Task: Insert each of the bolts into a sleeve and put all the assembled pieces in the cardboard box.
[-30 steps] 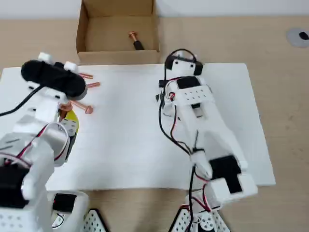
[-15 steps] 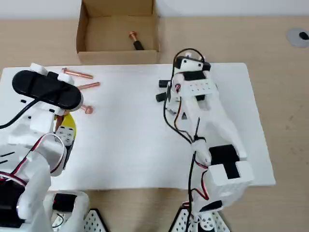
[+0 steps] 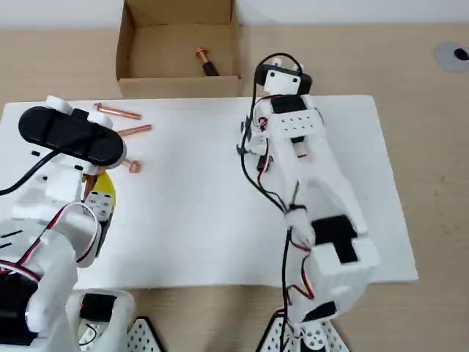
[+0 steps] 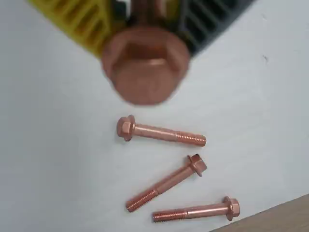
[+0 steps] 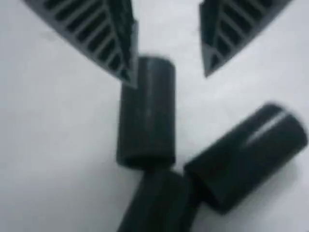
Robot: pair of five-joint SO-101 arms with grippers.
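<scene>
From above, the cardboard box (image 3: 132,44) sits off the white mat (image 3: 190,220) at twelve o'clock, and one assembled piece (image 3: 205,62) lies inside it. Three loose bolts (image 3: 133,130) rest near the mat's ten o'clock corner, just beside my left pincer (image 3: 99,183). My right pincer (image 3: 249,143) hangs at about one o'clock from the mat's middle.

On my left wrist camera, my left pincer (image 4: 145,12) is clamped on the shank of the held bolt (image 4: 145,67), whose hex head faces the lens. The three loose ones lie on the mat beyond it, apart from one another.

On my right wrist camera, my right pincer (image 5: 166,72) is spread wide, with its jaws either side of one end of a black sleeve (image 5: 147,116). Two other sleeves (image 5: 246,162) crowd against that sleeve's far end.

I judge this to be the pickup for the next pair: the bolt is in hand and the sleeve is not yet gripped. The next move calls for closing on that one sleeve without catching its neighbours. After that I lift it clear and line its bore up with the bolt's threaded tip.
</scene>
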